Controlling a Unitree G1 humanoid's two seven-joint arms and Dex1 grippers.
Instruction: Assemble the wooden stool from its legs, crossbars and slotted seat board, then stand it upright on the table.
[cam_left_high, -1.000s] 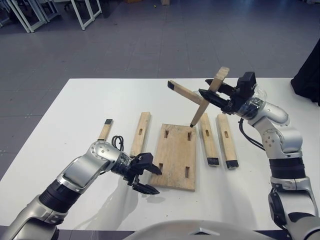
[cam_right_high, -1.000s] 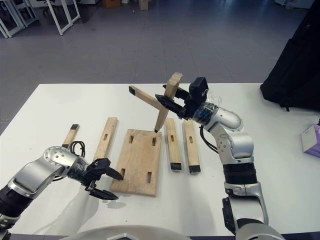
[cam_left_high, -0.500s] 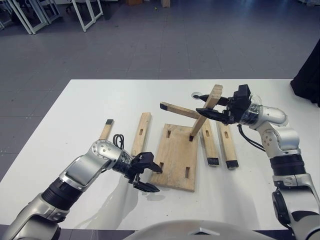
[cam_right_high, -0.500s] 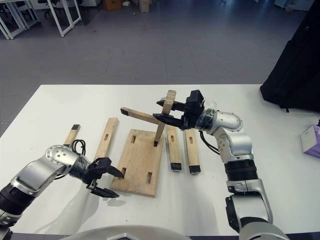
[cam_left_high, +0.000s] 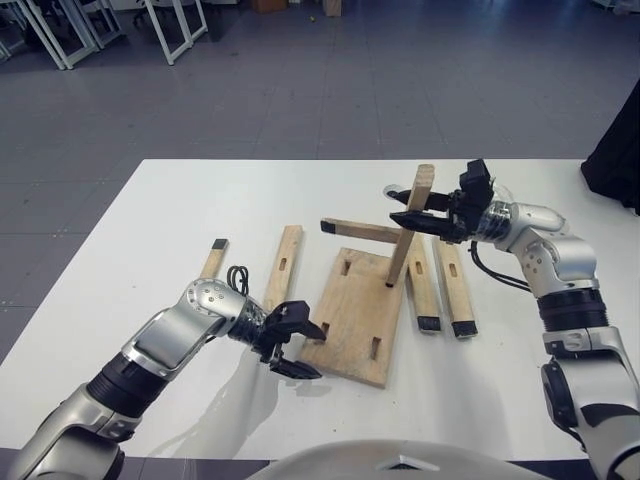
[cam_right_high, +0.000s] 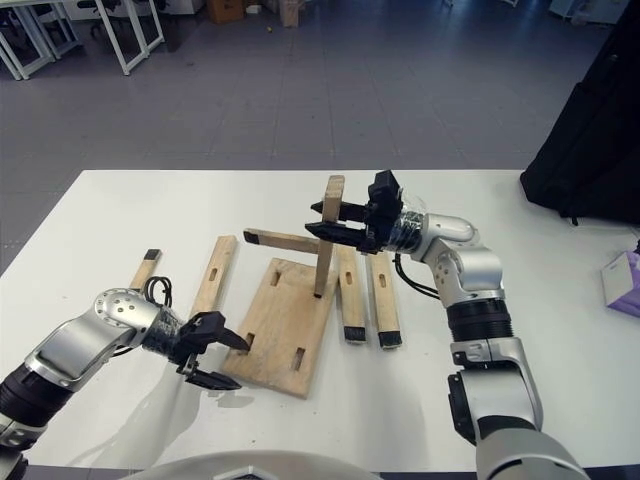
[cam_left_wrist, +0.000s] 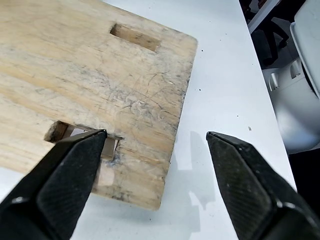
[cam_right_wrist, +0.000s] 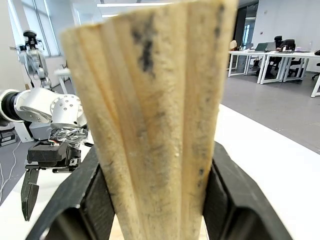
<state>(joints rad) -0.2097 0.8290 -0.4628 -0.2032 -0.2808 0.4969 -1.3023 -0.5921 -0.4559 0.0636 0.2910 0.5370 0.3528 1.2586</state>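
The slotted seat board (cam_left_high: 352, 322) lies flat mid-table. My right gripper (cam_left_high: 402, 204) is shut on the upper part of a wooden leg (cam_left_high: 404, 250) that stands nearly upright. The leg's lower end rests at the board's far right slot. A crossbar (cam_left_high: 358, 230) juts sideways from that leg toward my left. In the right wrist view the leg (cam_right_wrist: 160, 125) sits between the fingers. My left gripper (cam_left_high: 316, 354) is open at the board's near left corner. In the left wrist view one of its fingers (cam_left_wrist: 60, 175) lies over a slot of the board (cam_left_wrist: 90, 85), the other over the table.
A slotted leg (cam_left_high: 281, 266) and a short black-tipped bar (cam_left_high: 210, 259) lie left of the board. Two more legs (cam_left_high: 419, 292) (cam_left_high: 455, 290) lie side by side to its right. The white table (cam_left_high: 150, 220) has free room at the far left and along the front.
My right gripper has swung the leg from tilted to nearly upright and lowered its end onto the board. The board has turned slightly. My left gripper has edged toward the board's corner.
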